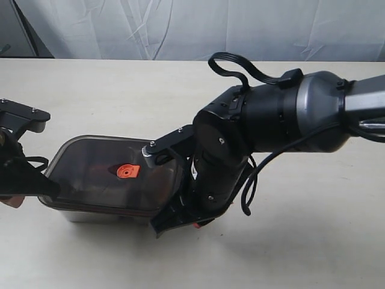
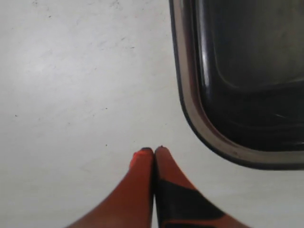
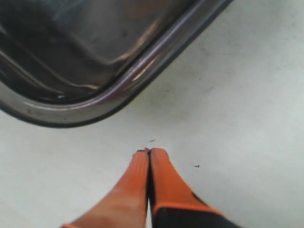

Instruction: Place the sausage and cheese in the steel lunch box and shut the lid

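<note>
Fingers of left gripper [image 2: 154, 151] and right gripper [image 3: 148, 152] pinched together, empty — lid [image 1: 102, 174] just beside each, apparently untouched

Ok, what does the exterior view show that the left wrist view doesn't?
Only exterior: the whole lid sitting on the steel lunch box, its orange valve, and the right arm beside it. Only left wrist: the left tool, shut and empty, tips just off the box's corner. Both: the dark lid and the pale table.
</note>
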